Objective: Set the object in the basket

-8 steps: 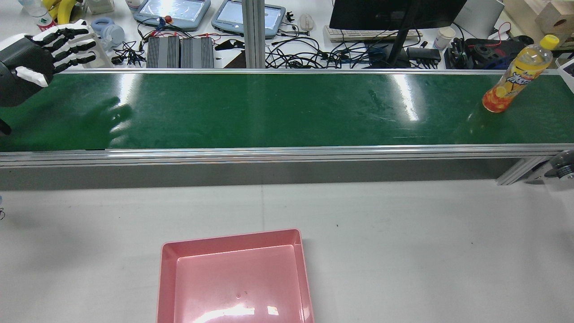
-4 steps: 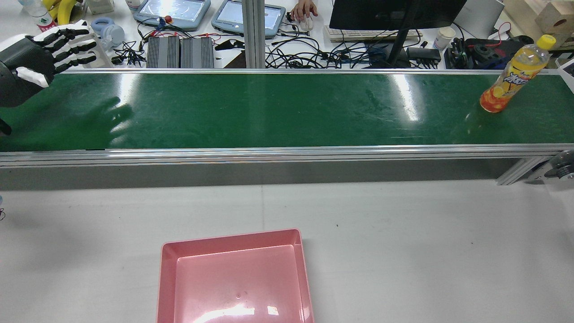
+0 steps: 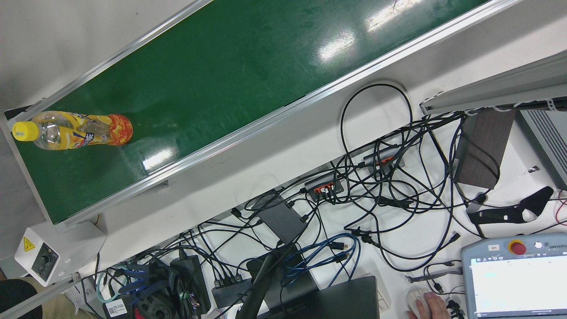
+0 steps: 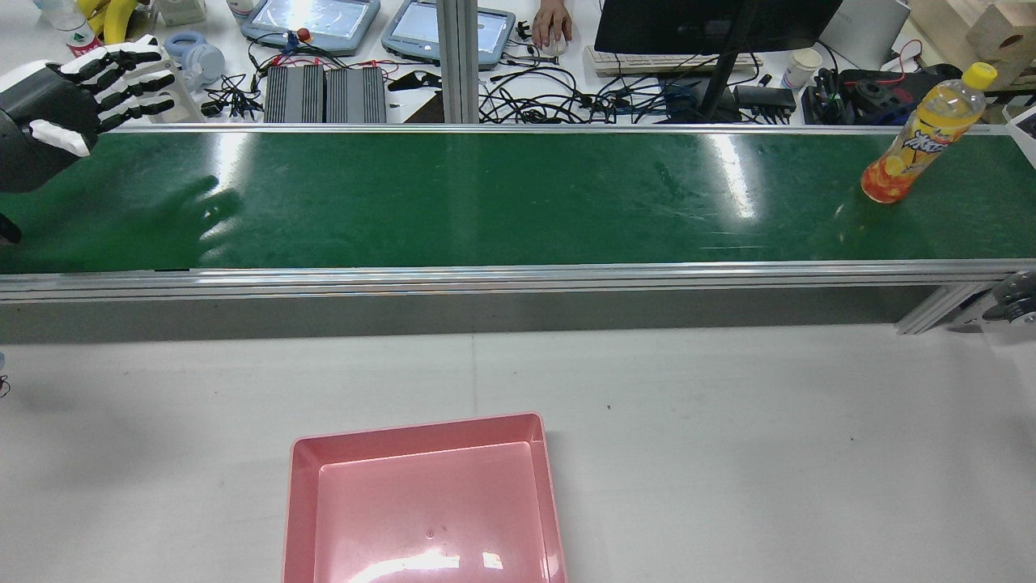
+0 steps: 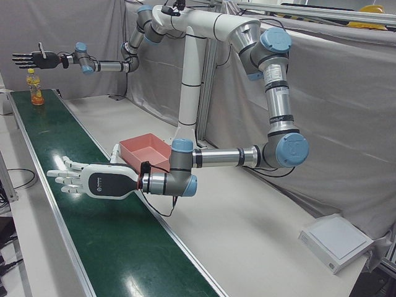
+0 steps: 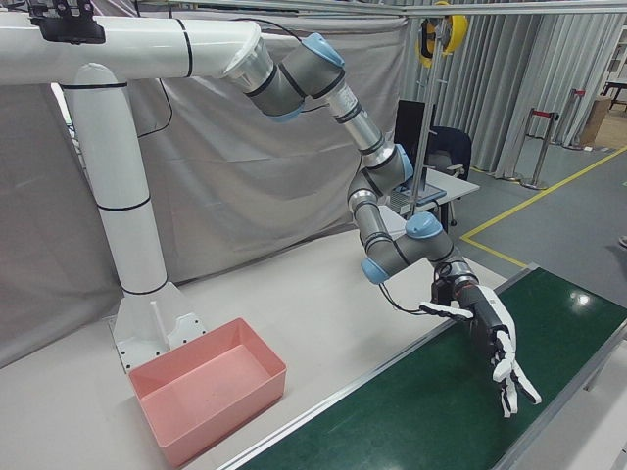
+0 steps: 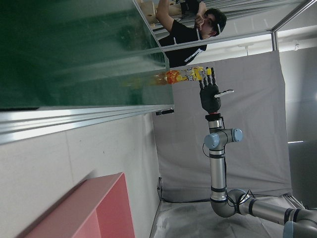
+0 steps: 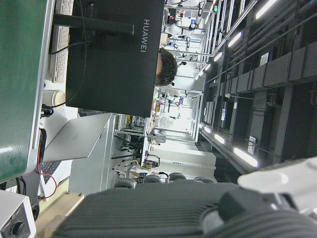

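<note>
An orange drink bottle [image 4: 919,138] with a yellow cap stands upright at the right end of the green conveyor belt [image 4: 486,198], near its far edge. It looks like thin clear plastic, partly full, so probably light to moderate in weight, smooth and slippery, easy to tip and a little squashable. The labelled mid-body seems the safest place to wrap fingers; the narrow neck offers less hold.

The left robot hand [image 4: 77,89] hovers over the belt's left end, fingers spread, holding nothing. The right robot hand [image 5: 34,59] hangs in the air past the belt's right end, fingers extended, also empty.

The pink basket [image 4: 425,506] sits empty on the white bench [image 4: 769,453], well apart from the bottle. The belt is glossy and otherwise bare. Beyond it lie tangled cables [image 3: 376,190].
</note>
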Motion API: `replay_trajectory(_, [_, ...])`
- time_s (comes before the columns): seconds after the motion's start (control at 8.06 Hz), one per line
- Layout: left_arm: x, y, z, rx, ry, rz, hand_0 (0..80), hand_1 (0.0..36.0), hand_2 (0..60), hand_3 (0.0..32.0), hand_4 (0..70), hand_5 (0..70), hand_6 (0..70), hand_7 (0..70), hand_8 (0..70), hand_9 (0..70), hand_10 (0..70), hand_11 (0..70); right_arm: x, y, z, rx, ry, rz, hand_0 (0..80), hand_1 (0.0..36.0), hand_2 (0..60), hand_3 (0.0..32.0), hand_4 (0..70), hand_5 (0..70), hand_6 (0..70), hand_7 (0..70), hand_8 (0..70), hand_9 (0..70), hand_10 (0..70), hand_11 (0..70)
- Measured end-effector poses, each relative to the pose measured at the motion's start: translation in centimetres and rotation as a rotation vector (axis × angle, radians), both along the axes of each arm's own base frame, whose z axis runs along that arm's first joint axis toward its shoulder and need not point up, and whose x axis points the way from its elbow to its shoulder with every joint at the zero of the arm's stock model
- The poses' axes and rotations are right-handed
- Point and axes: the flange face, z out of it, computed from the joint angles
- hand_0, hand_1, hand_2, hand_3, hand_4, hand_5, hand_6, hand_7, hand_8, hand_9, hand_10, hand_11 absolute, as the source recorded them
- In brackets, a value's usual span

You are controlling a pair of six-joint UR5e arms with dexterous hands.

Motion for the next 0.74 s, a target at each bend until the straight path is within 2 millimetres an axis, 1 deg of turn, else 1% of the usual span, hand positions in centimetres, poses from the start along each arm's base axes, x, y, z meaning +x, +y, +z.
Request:
replay_trajectory(0.25, [-0.01,0.02,-0.17,0.002,0.001,0.000,49.5,6.8,0.0,7.4,12.4,26.4,1.7,1.6,10.1,10.4,8.1,12.7,0.00,0.00,0.00,0.000,0.000,0.000,0.0,0.0,0.0,0.0,0.0,0.0,0.0,0.0,0.0,0.0,0.0,0.0])
replay_trajectory(0.74, [-0.03,0.05,-0.31,0.004,0.003,0.000,49.6,6.6,0.0,7.6,12.5,26.2,1.7,1.5,10.1,10.4,8.3,13.0,0.00,0.00,0.00,0.000,0.000,0.000,0.0,0.0,0.0,0.0,0.0,0.0,0.0,0.0,0.0,0.0,0.0,0.0])
